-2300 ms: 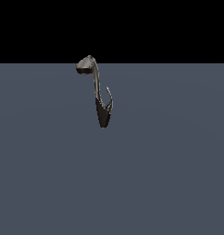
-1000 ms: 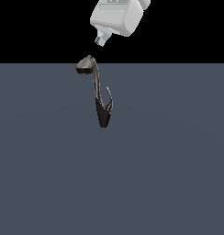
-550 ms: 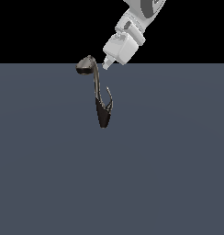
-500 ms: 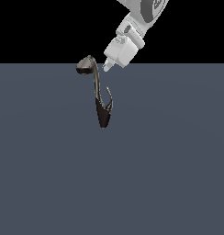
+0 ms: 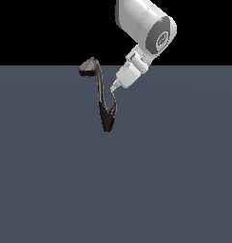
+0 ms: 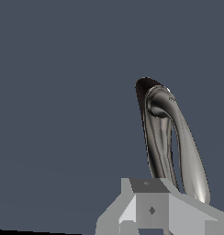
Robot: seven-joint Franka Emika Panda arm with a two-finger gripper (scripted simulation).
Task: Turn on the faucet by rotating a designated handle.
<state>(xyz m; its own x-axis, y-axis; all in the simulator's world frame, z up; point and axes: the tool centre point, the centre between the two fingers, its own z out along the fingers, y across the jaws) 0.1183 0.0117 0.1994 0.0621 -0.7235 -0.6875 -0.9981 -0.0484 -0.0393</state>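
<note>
Pincer (image 5: 113,88) lowered from beside faucet (image 5: 91,71) head to handle (image 5: 113,100) tip.

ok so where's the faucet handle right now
In the exterior view the handle rises from the dark base of the faucet, on the neck's right side, with the gripper right at its upper tip.

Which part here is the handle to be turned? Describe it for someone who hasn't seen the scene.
On the flat grey surface stands one slim metal faucet. From its dark base a thin pale handle curves up beside the neck, shorter and without the neck's bulbous head; the hand is at its tip.
</note>
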